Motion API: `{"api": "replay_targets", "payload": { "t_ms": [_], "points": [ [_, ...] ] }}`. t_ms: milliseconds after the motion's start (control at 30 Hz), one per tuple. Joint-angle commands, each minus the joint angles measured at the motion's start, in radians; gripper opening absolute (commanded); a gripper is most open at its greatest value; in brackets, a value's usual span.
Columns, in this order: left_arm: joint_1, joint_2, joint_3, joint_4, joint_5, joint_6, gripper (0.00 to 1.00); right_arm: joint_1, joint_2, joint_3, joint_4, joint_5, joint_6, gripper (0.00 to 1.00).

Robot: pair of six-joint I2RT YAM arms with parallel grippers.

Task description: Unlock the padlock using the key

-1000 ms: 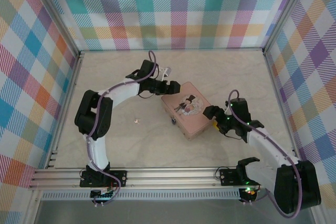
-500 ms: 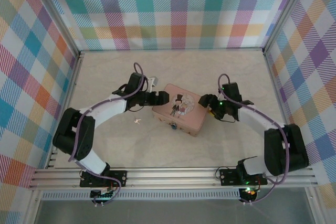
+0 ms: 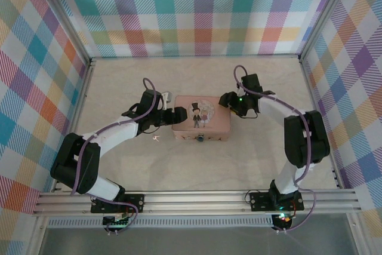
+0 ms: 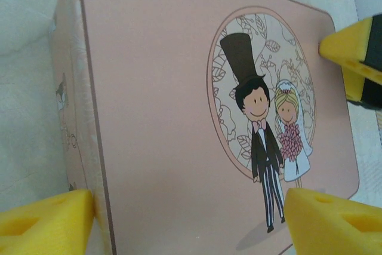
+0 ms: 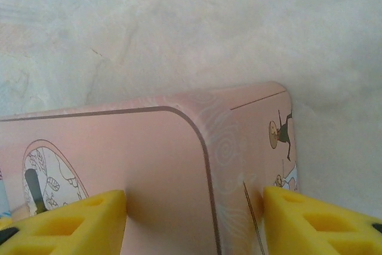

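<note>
The right arm has swung inward and the left has drawn back outward, turning the pink tin square; left gripper and right gripper straddle its ends, jaws spread; padlock sits on the tin's near wall; key lies just base-ward of the left gripper, the nearer arm; key axis unreadable.

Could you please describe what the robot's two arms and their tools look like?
The left arm and right arm have white shells, black joints and a purple cable. The left tool and right tool are black, tipped with wedge-shaped yellow foam pads. A green light glows on the right wrist.
</note>
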Motion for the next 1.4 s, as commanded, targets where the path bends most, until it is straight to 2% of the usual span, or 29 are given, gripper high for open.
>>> {"api": "replay_targets", "payload": {
  "t_ms": [0, 333, 533, 1100, 1367],
  "points": [
    [-0.042, 0.033, 0.061, 0.086, 0.04, -0.021, 0.82, 0.034, 0.035, 0.092, -0.041, -0.07, -0.063, 0.6],
    [-0.042, 0.178, 0.214, 0.072, -0.042, -0.007, 0.83, 0.031, 0.134, 0.231, -0.087, -0.002, -0.101, 0.61],
    [-0.043, 0.209, 0.244, 0.066, -0.066, -0.011, 0.84, 0.016, 0.155, 0.264, -0.094, 0.014, -0.116, 0.63],
    [-0.027, 0.07, 0.155, 0.002, -0.25, -0.039, 0.96, -0.002, 0.133, 0.266, -0.123, 0.054, -0.153, 0.77],
    [-0.018, -0.033, 0.092, -0.055, -0.299, -0.051, 0.96, -0.004, 0.129, 0.276, -0.112, 0.019, -0.158, 0.75]
  ]
}}
